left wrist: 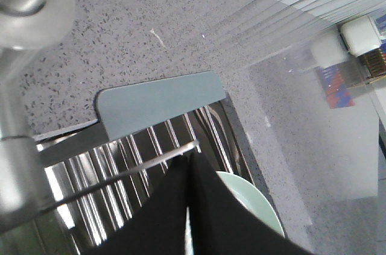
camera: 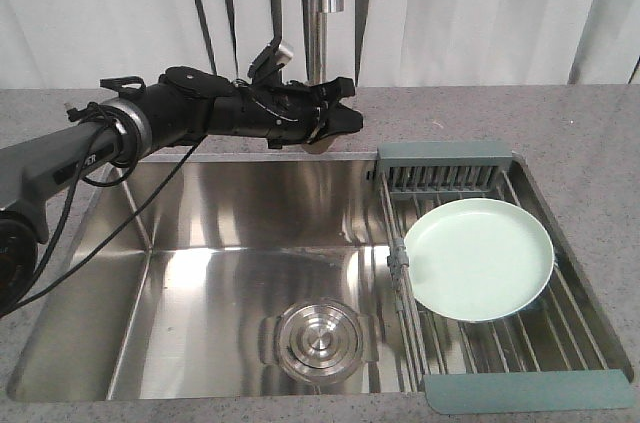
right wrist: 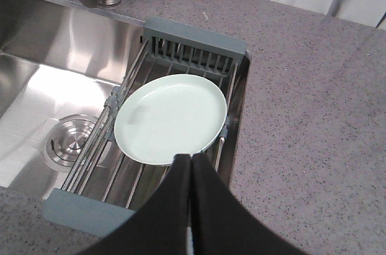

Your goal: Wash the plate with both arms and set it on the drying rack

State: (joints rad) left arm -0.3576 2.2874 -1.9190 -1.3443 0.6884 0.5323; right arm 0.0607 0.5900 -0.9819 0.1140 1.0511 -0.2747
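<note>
Both grippers, left (left wrist: 188,207) and right (right wrist: 190,207), are seen pressed together and empty, while the plate (camera: 480,258) lies flat on the rack (camera: 445,153) with its left edge inside the rack's left rail.

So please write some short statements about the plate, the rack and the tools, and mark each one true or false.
1. The plate lies on the drying rack. True.
2. The plate stands upright in the rack's slotted end. False: it lies nearly flat on the rods, in front of the slots.
3. The left arm reaches to the faucet behind the sink. True.
4. The right tool holds the plate. False: its fingers are closed together just at the plate's near edge, gripping nothing.
5. The plate covers the sink drain. False: the drain is uncovered, left of the rack.
</note>
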